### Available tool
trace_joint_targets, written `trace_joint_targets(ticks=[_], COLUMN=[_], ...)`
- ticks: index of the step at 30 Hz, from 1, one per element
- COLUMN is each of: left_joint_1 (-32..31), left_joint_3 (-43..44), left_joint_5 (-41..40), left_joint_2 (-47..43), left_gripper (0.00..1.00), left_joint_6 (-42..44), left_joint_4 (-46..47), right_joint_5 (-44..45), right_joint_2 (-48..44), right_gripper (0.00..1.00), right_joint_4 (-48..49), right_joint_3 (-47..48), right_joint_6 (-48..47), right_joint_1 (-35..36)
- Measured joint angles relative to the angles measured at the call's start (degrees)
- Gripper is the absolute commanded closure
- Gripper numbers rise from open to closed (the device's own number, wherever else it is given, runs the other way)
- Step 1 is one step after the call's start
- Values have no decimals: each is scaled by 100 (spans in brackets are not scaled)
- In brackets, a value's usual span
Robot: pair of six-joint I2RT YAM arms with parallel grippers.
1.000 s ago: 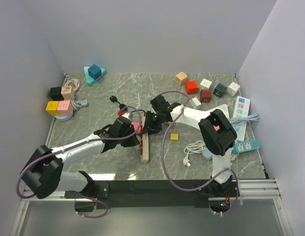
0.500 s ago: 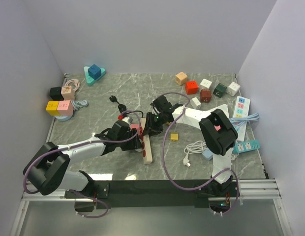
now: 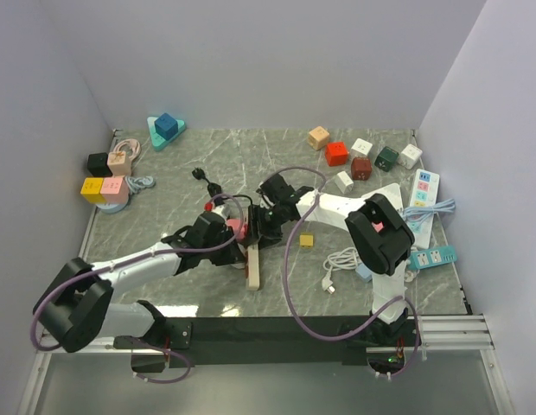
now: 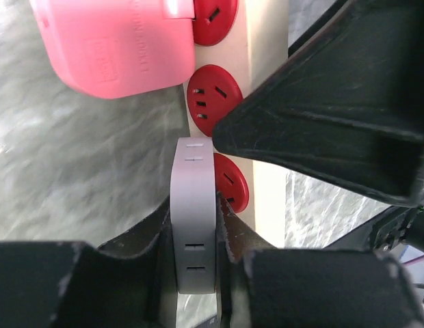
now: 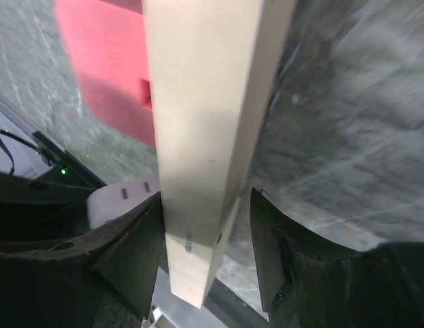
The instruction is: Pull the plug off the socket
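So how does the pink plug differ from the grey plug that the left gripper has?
Colour: the pink plug is bright pink, the grey plug pale grey. Shape: the pink plug is broad and blocky, the grey plug slim. State: the jaws of the left gripper pinch the grey plug; nothing grips the pink plug. Both sit against the beige power strip.

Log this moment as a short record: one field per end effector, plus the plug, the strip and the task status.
left end effector: shut on a pale grey piece beside the red sockets
right end effector: fingers astride the power strip, closing on it
pink plug: on the strip's socket face, in neither grip
task status: plug not yet pulled off
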Motion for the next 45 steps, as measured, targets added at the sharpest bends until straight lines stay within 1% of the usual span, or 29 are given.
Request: trace_joint_targets(ticks=[2, 3, 4, 6, 8, 12, 15, 23, 28, 30, 31, 34, 36, 40, 45], left_joint_1=[0, 0, 0, 2, 15, 13, 17, 378, 734, 870, 916, 1145, 1233, 1268, 1268], left_joint_3=[46, 70, 116, 225, 310, 415, 415, 415, 400, 400, 400, 726, 988, 1414, 1519], left_joint_5=[-59, -87, -114, -188, -271, -369, -516, -699, -463, -354, -345, -411, -457, -472, -496], left_joint_2=[-214, -310, -404, -520, -575, -695, -986, -2455, -3095, -3213, -3294, -3755, -3941, -3947, -3333], left_gripper=[99, 99, 99, 100, 99, 99, 99, 99, 99, 99, 99, 99, 99, 99, 99], left_joint_6=[-11, -13, -15, -31, -81, -111, -125, -363, -608, -702, -734, -835, -855, -824, -669], left_joint_4=[-293, -437, -608, -883, -1093, -1355, -1609, -2332, -2492, -2514, -2428, -2044, -1818, -1604, -1657], right_joint_5=[76, 114, 149, 184, 197, 98, -57, -778, -1032, -898, -581, -26, 42, 129, 31], right_joint_2=[13, 20, 42, 72, 72, 72, 70, -120, -275, -313, -313, -140, -79, -173, -358], right_gripper=[44, 49, 62, 83, 100, 100, 100, 100, 100, 100, 100, 100, 100, 100, 100], right_joint_4=[-98, -138, -188, -232, -203, -129, 4, 837, 1228, 1244, 1117, 608, 446, 376, 306], right_joint_3=[44, 83, 155, 286, 326, 326, 323, 232, 190, 188, 131, -114, -262, -317, -378], right_joint_6=[-2, -7, 0, 63, 186, 271, 337, 562, 691, 601, 457, 201, 20, -42, -50], right_joint_1=[94, 125, 162, 232, 258, 269, 275, 275, 273, 267, 234, -33, -219, -415, -551])
